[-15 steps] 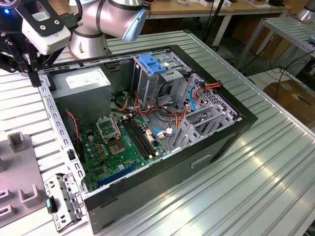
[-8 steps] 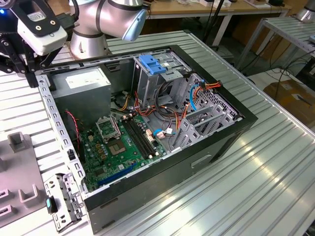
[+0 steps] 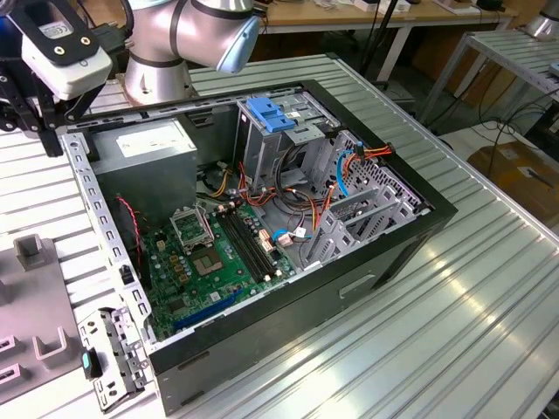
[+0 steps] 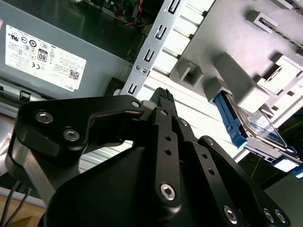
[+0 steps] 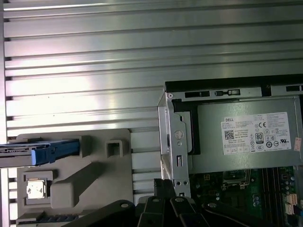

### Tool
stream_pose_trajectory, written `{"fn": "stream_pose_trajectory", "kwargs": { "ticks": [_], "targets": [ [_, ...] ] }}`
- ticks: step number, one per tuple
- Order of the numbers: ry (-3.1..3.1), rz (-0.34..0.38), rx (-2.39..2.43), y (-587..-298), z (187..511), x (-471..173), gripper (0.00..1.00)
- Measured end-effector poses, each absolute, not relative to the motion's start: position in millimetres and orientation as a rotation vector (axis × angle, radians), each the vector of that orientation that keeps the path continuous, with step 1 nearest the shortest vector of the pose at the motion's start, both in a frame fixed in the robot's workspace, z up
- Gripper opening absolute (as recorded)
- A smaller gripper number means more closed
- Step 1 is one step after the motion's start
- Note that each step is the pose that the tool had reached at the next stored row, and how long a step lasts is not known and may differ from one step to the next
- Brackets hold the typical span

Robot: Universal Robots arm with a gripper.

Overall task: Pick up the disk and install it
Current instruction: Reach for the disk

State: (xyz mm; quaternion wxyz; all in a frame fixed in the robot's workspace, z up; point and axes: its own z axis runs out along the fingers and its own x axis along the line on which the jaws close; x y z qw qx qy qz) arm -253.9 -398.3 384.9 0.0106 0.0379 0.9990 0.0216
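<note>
We begin at the gripper [image 4: 163, 97], whose black linkage fills the foreground in both wrist views. The jaws are clenched, with nothing between them. We see nothing of the disk between them.

The gripper hangs over the ribbed metal surface [image 5: 142, 56], above the strip between the grey fixture [image 5: 90, 179] and the corner of the open computer case [image 3: 367, 279]. In the exterior view it stands at the case's corner on the exterior view's left, beside the power supply.

The disk [image 4: 258, 127] sits outside the case, in the grey fixture. It is held between raised grey blocks, with its blue side rail showing and its labelled face partly in view. In the first wrist view the same disk [image 5: 42, 152] appears edge-on, apart from the gripper.

Just beyond the gripper lies the case's perforated metal edge rail [image 5: 176, 137]. Against that rail sits the grey power supply [image 5: 236, 142] with its white sticker.

Further into the case we note the green motherboard [image 3: 210, 257] lying flat on the case floor. Bundled orange, red and yellow cables [image 3: 288, 196] run above it.

Beyond these stands the metal drive cage [image 3: 288, 140], with a blue tab [image 3: 271, 113] on top.

A loose metal bracket [image 3: 109, 353] lies on the surface by the case's corner. At the far end, the silver arm [image 3: 175, 35] rises behind the case.
</note>
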Motion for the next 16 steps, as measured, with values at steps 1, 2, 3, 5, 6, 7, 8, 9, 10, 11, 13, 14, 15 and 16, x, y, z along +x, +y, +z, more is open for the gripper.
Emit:
{"fn": "stream_pose_trajectory", "kwargs": {
  "ticks": [1, 2, 3, 5, 6, 7, 8, 9, 10, 11, 13, 14, 15, 16],
  "targets": [
    [3.117, 0.067, 0.118, -398, 385, -255, 0.11],
    [3.117, 0.067, 0.118, -398, 385, -256, 0.11],
    [3.117, 0.067, 0.118, -398, 385, -256, 0.11],
    [3.117, 0.067, 0.118, -398, 385, -258, 0.11],
    [3.117, 0.067, 0.118, -398, 385, -260, 0.11],
    [3.117, 0.067, 0.118, -398, 385, -261, 0.11],
    [3.117, 0.067, 0.118, -398, 385, -261, 0.11],
    [3.117, 0.068, 0.118, -398, 385, -263, 0.11],
    [3.118, 0.067, 0.118, -398, 385, -263, 0.11],
    [3.118, 0.067, 0.118, -398, 385, -264, 0.11],
    [3.118, 0.067, 0.118, -398, 385, -265, 0.11],
    [3.118, 0.067, 0.118, -398, 385, -266, 0.11],
    [3.118, 0.067, 0.118, -398, 385, -266, 0.11],
    [3.118, 0.067, 0.118, -398, 384, -267, 0.11]
  ]
}}
